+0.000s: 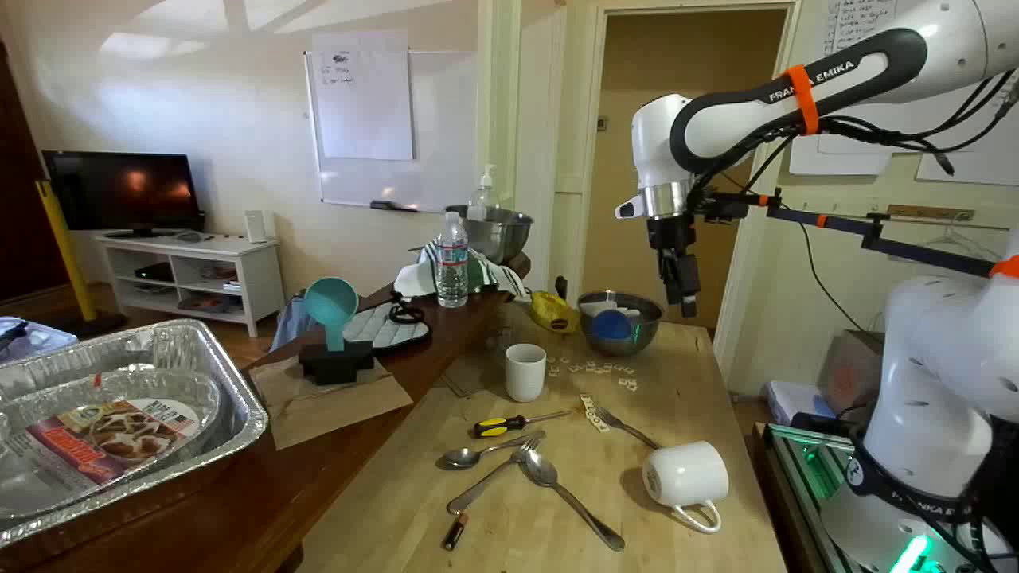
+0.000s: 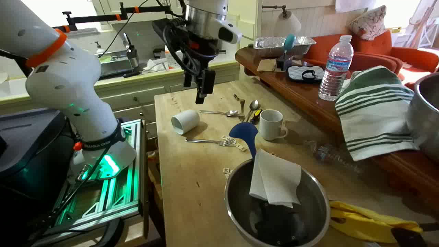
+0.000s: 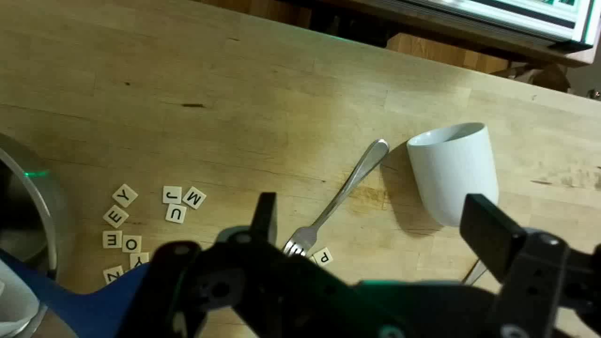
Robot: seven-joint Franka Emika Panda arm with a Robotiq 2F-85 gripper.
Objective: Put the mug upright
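The white mug (image 1: pixel 692 473) lies on its side on the wooden table, its loop handle down on the table towards the camera. In an exterior view its open mouth faces the robot base, and the mug (image 2: pixel 186 121) hides its handle. In the wrist view the mug (image 3: pixel 453 176) is at the right, mouth towards the table edge. My gripper (image 3: pixel 375 216) is open and empty above the table; its right fingertip overlaps the mug's base in the picture. The gripper also hangs high and apart from the mug in both exterior views (image 1: pixel 681 286) (image 2: pixel 200 90).
A second white cup (image 1: pixel 525 372) stands upright; its handle shows in an exterior view (image 2: pixel 271 124). A fork (image 3: pixel 347 185) lies beside the mug. Spoons (image 1: pixel 569 497), a screwdriver (image 1: pixel 501 426) and letter tiles (image 3: pixel 173 202) lie around. A metal bowl (image 2: pixel 236 219) holds a blue utensil and paper.
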